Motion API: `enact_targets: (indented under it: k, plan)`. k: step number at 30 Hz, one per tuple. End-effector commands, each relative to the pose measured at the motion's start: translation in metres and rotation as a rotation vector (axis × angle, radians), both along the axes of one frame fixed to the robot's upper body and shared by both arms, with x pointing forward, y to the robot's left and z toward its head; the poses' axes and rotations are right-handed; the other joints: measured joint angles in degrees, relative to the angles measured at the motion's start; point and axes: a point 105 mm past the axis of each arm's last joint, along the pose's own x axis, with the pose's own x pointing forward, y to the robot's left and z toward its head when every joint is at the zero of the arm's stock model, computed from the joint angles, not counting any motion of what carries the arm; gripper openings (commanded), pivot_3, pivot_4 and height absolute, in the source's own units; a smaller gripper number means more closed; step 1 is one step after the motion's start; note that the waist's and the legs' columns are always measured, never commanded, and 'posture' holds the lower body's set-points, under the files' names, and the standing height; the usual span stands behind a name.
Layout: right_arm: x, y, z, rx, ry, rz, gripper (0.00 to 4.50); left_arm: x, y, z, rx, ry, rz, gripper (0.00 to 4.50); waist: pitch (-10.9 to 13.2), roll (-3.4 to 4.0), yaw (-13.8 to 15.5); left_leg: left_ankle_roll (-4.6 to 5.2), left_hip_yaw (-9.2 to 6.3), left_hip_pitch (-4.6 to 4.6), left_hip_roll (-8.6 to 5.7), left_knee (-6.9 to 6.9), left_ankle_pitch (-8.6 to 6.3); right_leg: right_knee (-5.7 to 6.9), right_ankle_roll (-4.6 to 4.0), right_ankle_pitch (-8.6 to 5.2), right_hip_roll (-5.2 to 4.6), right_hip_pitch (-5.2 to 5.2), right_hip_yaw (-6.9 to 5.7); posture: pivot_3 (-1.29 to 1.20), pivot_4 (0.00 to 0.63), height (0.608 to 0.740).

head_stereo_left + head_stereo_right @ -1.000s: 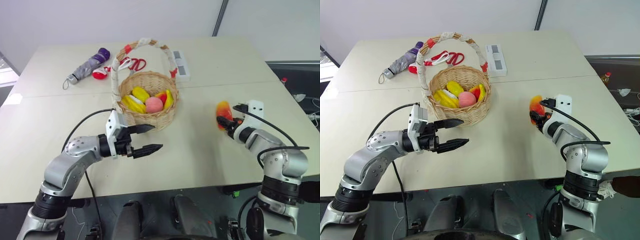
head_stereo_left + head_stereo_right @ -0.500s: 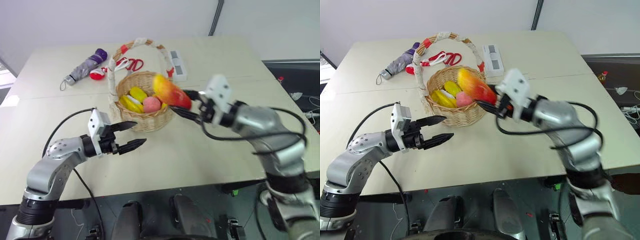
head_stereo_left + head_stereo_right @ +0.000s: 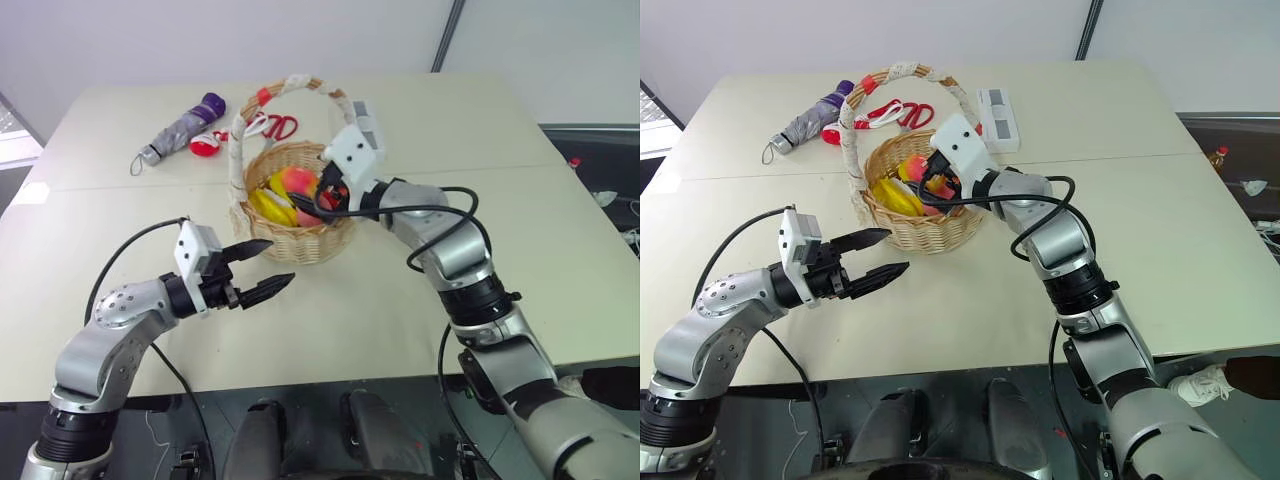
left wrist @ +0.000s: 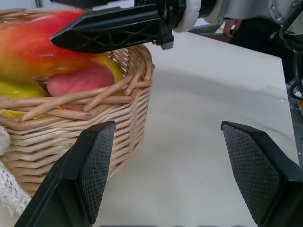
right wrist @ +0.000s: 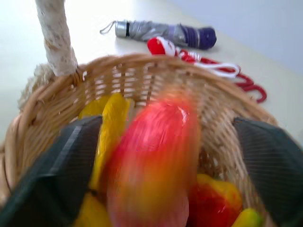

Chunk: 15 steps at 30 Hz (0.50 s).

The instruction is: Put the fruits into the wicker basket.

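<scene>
The wicker basket (image 3: 300,238) stands mid-table, its tall wrapped handle (image 3: 240,130) arching over it. Inside lie a yellow banana (image 3: 265,205) and a pink peach (image 4: 78,81). My right gripper (image 3: 325,198) hovers over the basket's right rim, open. The red-orange mango (image 5: 151,165) shows blurred between its spread fingers (image 5: 52,175), with a gap at one side, just above the other fruits. It also appears inside the basket (image 3: 297,180). My left gripper (image 3: 278,262) is open and holds nothing, just in front of the basket wall (image 4: 71,123).
A folded grey-purple umbrella (image 3: 180,130) and red-handled scissors (image 3: 270,127) lie behind the basket on the left. A white power strip (image 3: 362,115) sits behind it on the right. Bare table stretches right of the basket and along the near edge.
My right gripper swung the mango from the table's right side up over the basket and opened. My left gripper drew slightly left, away from the basket.
</scene>
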Motion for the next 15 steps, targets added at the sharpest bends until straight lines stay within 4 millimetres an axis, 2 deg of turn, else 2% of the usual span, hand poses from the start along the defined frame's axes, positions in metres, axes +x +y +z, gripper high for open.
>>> enact_targets:
  k: [1,5,9,11,15]
  plan:
    - [-0.035,-0.018,0.032,0.097,-0.084,0.122,4.42,0.0,0.0,0.01,-0.016,-0.05,0.006,3.82,0.0,0.0,0.09,0.0,-0.01,-0.03,0.0,0.0,0.0,-0.01,0.0,0.0,0.0,0.01,-0.03,0.0,0.15,0.74]
    - [-0.028,-0.048,0.024,0.161,-0.005,0.004,4.42,0.004,0.003,0.013,-0.042,-0.062,0.03,3.82,-0.01,-0.02,-0.09,0.0,-0.04,0.04,0.0,0.05,0.0,-0.03,0.01,0.01,-0.03,0.1,-0.02,0.0,0.15,0.74]
    - [0.004,-0.072,0.009,0.253,0.055,-0.236,4.42,0.009,0.002,0.021,-0.093,-0.088,0.034,3.82,-0.01,-0.02,-0.5,0.0,0.08,0.21,-0.01,0.04,0.0,0.03,0.0,0.0,0.14,0.11,0.06,0.0,0.15,0.74]
    - [0.019,-0.071,0.003,0.299,0.074,-0.298,4.42,0.011,0.001,0.026,-0.115,-0.105,0.029,3.82,-0.01,-0.02,-0.61,0.0,0.1,0.2,0.0,0.03,0.01,0.06,-0.04,0.0,0.24,0.11,0.04,0.0,0.15,0.74]
    - [0.042,-0.056,0.0,0.362,0.09,-0.314,4.42,0.015,0.002,0.033,-0.126,-0.131,0.04,3.82,0.0,-0.01,-1.15,0.0,0.12,0.18,0.01,-0.02,0.01,0.07,-0.05,0.01,0.26,0.09,0.04,0.0,0.15,0.74]
